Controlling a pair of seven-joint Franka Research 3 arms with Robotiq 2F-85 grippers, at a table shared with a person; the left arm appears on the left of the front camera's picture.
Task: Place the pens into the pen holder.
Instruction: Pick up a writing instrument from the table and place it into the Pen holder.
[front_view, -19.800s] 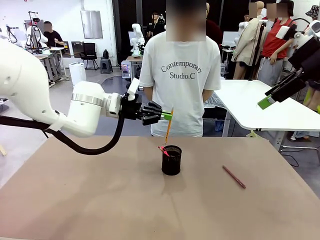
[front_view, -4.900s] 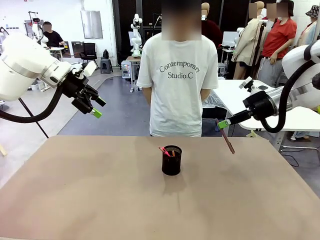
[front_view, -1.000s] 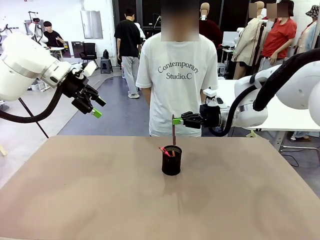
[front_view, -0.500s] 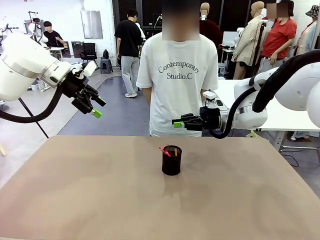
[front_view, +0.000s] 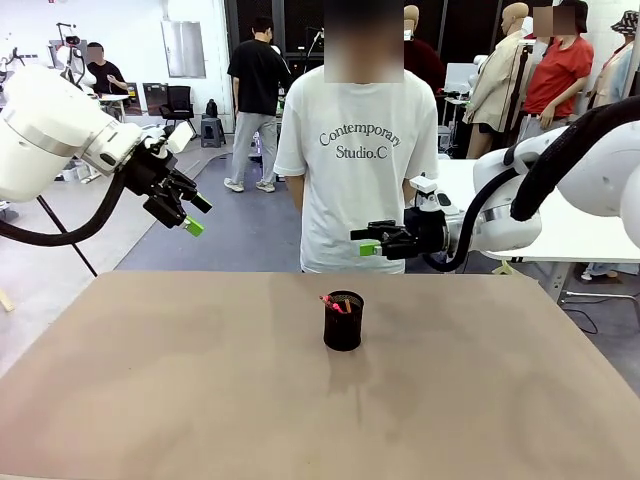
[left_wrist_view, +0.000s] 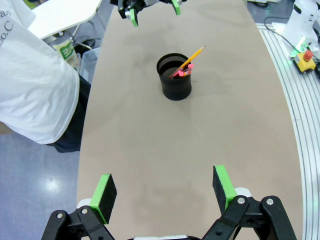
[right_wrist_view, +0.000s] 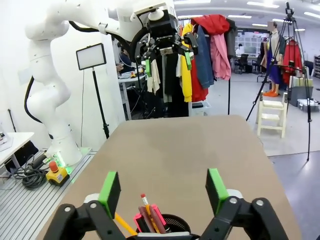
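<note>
The black mesh pen holder (front_view: 343, 330) stands at the table's middle with the pens (front_view: 331, 301) inside, pink ends poking over the rim. From the left wrist, the yellow pen (left_wrist_view: 193, 55) leans out of the pen holder (left_wrist_view: 176, 89) beside pink-tipped ones (left_wrist_view: 182, 73). My right gripper (front_view: 364, 241) hovers open and empty above and just right of the holder. Its wrist view looks down between its fingers (right_wrist_view: 163, 191) at the pens (right_wrist_view: 148, 212) in the holder (right_wrist_view: 176, 218). My left gripper (front_view: 197, 214) is open and empty, raised at the far left; its own view shows it (left_wrist_view: 164, 187) well back from the holder.
A person in a white T-shirt (front_view: 360, 150) stands at the far edge, right behind the holder. The brown table (front_view: 200, 380) lies bare around the holder. Another white table (front_view: 580, 230) stands at the back right, and people move in the background.
My right gripper opened and let go of the dark red pen, which dropped into the holder. The gripper then drew back slightly to the right. The left arm had already drawn back to the left.
</note>
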